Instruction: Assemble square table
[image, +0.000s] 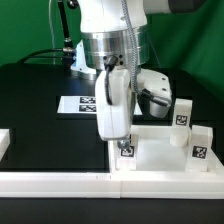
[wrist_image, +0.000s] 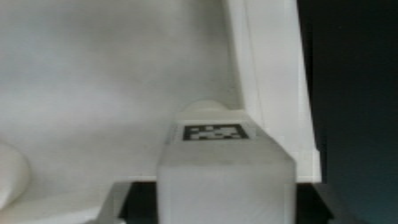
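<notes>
Pincer (image: 122, 140) gripping leg (image: 114, 105) over tabletop (image: 160, 158), marker board (image: 80, 103) behind

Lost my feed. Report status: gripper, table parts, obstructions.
Gripper shut on a table leg, upright over the tabletop. Two loose legs standing at the exterior view's right. Nothing visibly in the way.

Behind me a green backdrop (image: 185, 60) is filling the exterior view's top, and a black table (image: 40, 110) is stretching out below it. Even light is falling across everything, casting soft shadows.
</notes>
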